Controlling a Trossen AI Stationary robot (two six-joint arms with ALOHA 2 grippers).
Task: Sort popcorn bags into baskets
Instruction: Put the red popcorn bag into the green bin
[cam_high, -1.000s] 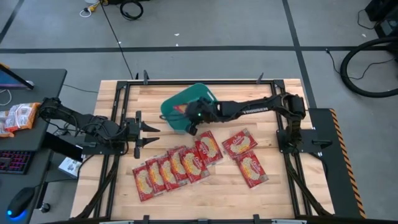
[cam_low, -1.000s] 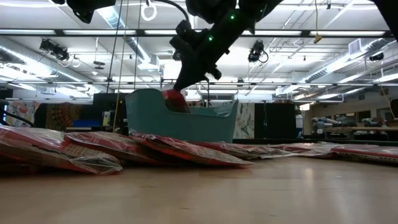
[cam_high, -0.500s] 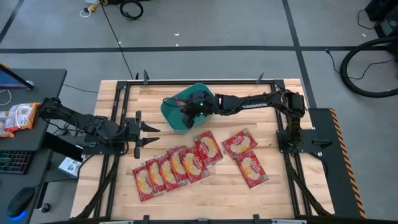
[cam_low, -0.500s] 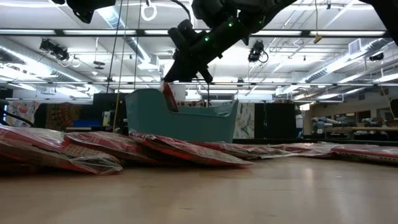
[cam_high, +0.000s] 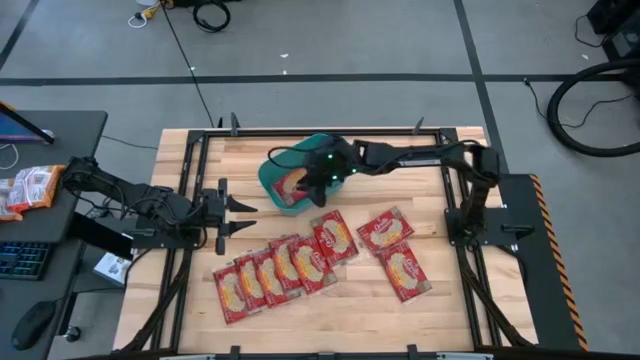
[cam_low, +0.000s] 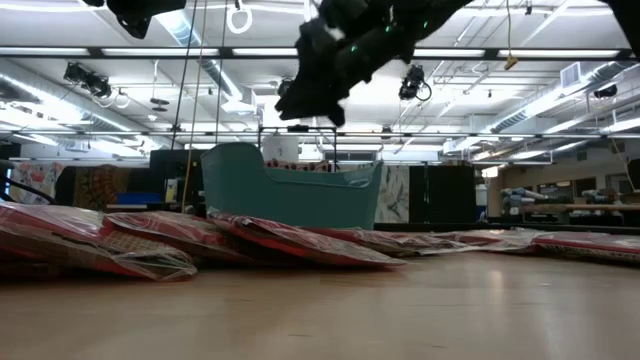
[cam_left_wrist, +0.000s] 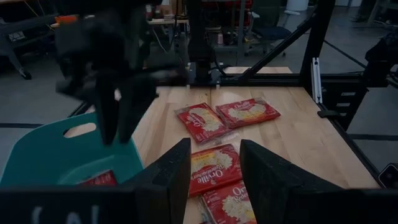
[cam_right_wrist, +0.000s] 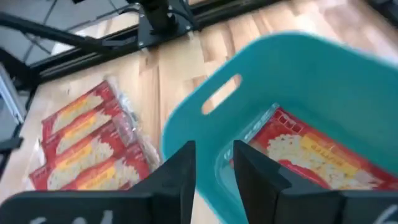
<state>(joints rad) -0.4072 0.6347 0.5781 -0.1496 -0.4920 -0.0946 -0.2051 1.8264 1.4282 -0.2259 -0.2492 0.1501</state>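
Right hand (cam_high: 318, 182), parted and empty, is held over the basket (cam_high: 275, 183); remaining popcorn bags (cam_high: 335, 236) lie just below it in frame, nearer than to the left hand (cam_high: 240, 214).

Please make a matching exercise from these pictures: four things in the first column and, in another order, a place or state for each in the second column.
1. right gripper
2. left gripper
3. teal basket
4. row of overlapping popcorn bags

a. lies on the table's near part
b. holds one red bag
c. open, above the basket
d. open, empty, at the table's left side

Pairs: 1-c, 2-d, 3-b, 4-a
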